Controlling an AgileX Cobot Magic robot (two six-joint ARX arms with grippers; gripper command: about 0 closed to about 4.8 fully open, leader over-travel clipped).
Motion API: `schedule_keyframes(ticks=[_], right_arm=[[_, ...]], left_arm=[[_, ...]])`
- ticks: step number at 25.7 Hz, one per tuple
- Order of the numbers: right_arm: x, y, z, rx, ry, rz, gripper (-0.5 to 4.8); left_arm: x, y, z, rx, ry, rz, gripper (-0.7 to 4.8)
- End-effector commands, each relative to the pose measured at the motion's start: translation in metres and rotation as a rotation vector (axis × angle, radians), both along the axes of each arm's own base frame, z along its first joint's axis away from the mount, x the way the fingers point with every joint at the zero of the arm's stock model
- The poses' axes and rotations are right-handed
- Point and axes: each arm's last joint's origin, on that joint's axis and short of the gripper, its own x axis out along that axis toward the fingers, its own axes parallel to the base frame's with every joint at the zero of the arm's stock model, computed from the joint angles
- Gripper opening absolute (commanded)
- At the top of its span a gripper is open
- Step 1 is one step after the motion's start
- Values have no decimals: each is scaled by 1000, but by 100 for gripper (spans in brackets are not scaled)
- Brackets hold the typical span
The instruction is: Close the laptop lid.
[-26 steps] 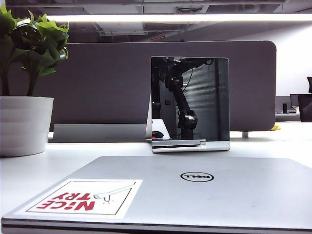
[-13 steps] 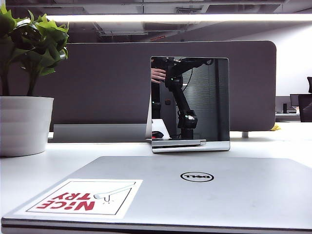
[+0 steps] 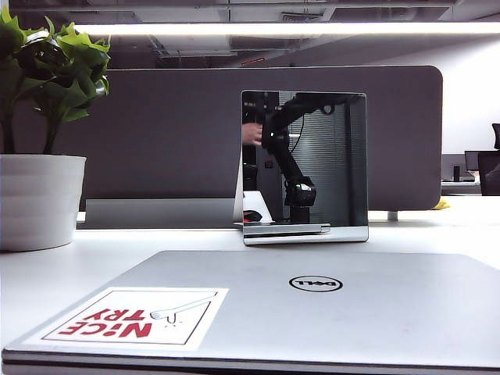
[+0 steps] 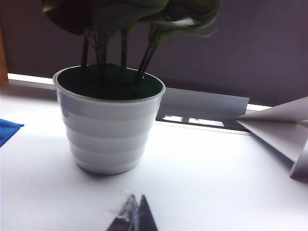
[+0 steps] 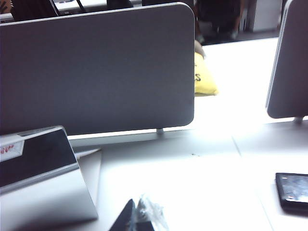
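Note:
The silver-grey laptop lid (image 3: 312, 312) lies flat and shut on its base in the exterior view, filling the foreground. Its oval Dell logo (image 3: 316, 283) and the white "NICE TRY" sticker (image 3: 137, 315) face up. Neither wrist view shows the lid. My left gripper (image 4: 134, 204) is shut with nothing in it, low over the white table in front of a white plant pot (image 4: 108, 130). My right gripper (image 5: 136, 207) is also shut and empty, above the table beside the stand of a small upright mirror panel (image 5: 43, 183). Neither gripper touches the laptop.
Behind the laptop stands the mirror panel (image 3: 305, 164), reflecting a black arm. The potted plant (image 3: 39, 199) is at the left. A grey divider (image 3: 195, 141) runs along the back. A black phone (image 5: 293, 191), a yellow thing (image 5: 203, 74) and a blue cloth (image 4: 7, 130) lie nearby.
The laptop lid has stayed flat and shut. In the mirror's reflection the black arm has shifted and a hand has come into sight beside it.

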Motion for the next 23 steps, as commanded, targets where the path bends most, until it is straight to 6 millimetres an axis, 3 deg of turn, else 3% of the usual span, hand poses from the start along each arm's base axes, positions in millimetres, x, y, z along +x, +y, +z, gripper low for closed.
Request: schedule_keyframes(ticks=[1,10,16,23], right_arm=[[-23,0,-34,-42,4,-34,-4],[-58,-2,-136,-26,27,-106,-4],[-61,-1,-177,16,42,-108,-4],[-55,1,-205,57,32,-85,-4]], left_arm=[[0,0,1,4,-10,-3,-3],[0,0,1,4,-10,-3,-3],[0,0,1,4,-10,-3,-3],[0,0,1,4,-9,-3,-3]])
